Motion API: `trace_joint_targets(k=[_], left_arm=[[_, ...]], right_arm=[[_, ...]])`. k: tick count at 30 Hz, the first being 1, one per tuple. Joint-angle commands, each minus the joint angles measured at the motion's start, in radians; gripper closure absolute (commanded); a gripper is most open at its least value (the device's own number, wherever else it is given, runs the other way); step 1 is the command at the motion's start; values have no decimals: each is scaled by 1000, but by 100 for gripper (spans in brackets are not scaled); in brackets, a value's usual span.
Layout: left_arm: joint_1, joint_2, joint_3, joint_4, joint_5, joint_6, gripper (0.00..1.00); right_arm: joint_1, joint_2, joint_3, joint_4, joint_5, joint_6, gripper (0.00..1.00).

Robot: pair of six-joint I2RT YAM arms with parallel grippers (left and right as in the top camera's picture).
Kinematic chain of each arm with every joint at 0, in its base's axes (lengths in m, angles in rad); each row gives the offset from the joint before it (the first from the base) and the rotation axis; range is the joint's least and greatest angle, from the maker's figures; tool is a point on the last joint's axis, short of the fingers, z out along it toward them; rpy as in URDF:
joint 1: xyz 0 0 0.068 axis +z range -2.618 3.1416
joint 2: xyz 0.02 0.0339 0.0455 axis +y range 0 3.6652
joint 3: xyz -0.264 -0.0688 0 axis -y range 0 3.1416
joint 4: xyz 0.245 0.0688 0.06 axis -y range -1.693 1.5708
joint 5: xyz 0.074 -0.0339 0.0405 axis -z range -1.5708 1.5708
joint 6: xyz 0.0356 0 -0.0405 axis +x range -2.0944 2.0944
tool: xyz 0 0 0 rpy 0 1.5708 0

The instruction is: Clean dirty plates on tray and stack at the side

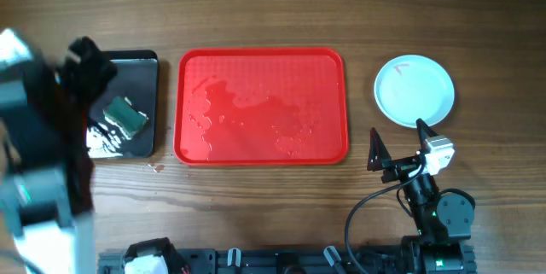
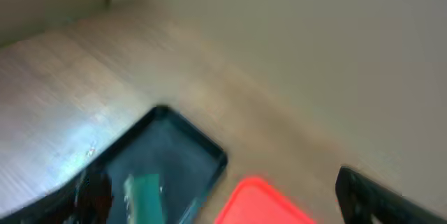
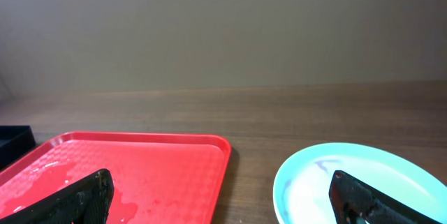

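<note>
The red tray lies mid-table with wet smears and no plate on it. One pale aqua plate sits on the table to the right of the tray; no white plate shows, and I cannot tell if any lies beneath it. My right gripper is open and empty, just in front of the gap between tray and plate. In the right wrist view its jaws frame the tray and the plate. My left gripper, blurred, is over the far end of the black tray; in the left wrist view it is open and empty.
A smaller glossy black tray at the left holds a green sponge; both show in the left wrist view, tray and sponge. The right arm's base and cables fill the front right.
</note>
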Motion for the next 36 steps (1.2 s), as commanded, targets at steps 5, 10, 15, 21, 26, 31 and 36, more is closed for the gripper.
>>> trace_joint_targets(k=[5,10,15,21,26,31,36], left_arm=[[-35,-577,-812,384,137,72,0],[-145,-835,-1065,519,79,83,0],[-177,-961,-1138,586,81,183,0],[-174,-961,-1192,616,207,312,0],[-174,-958,-1192,616,204,311,0],[-174,-958,-1192,616,204,311,0],[-174,-958,-1192,618,200,311,0]], right_arm=[[5,-4,-1,2,14,3,0],[5,-4,-1,2,14,3,0],[5,-4,-1,2,14,3,0],[5,-4,-1,2,14,3,0],[5,-4,-1,2,14,3,0],[5,-4,-1,2,14,3,0],[5,-4,-1,2,14,4,0]])
